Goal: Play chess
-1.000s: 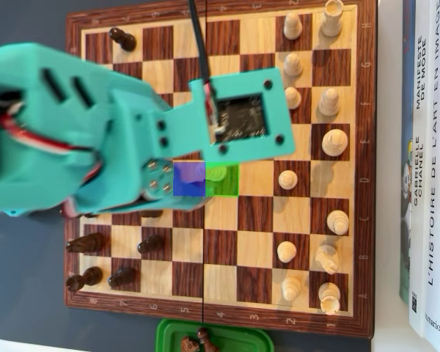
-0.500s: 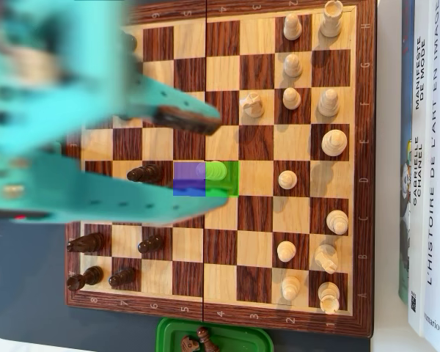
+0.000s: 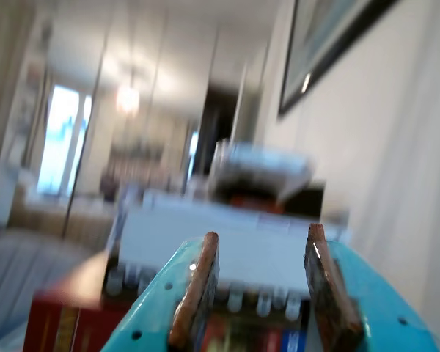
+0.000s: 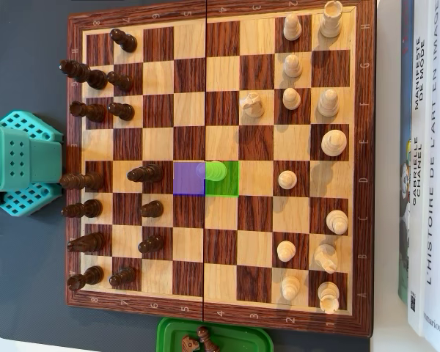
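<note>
The wooden chessboard point(image 4: 220, 312) fills the overhead view, with dark pieces point(image 4: 95, 111) along its left side and light pieces point(image 4: 328, 103) on its right. One square is tinted purple point(image 4: 187, 183) and the square to its right is tinted green point(image 4: 226, 187). A green-tinted pawn point(image 4: 215, 171) stands on the green square. My gripper point(image 3: 262, 235) shows in the wrist view with teal jaws and brown pads point(image 3: 198, 286) wide apart and nothing between them. It points out into the room, and that view is blurred. Only the arm's teal base point(image 4: 22, 163) shows in the overhead view, left of the board.
A green tray point(image 4: 238, 339) at the board's lower edge holds two dark pieces point(image 4: 198, 339). Books point(image 4: 425, 169) lie along the right of the board. In the wrist view a blurred white box point(image 3: 220, 246) and red books point(image 3: 66, 323) lie ahead, with a wall point(image 3: 396, 161) at right.
</note>
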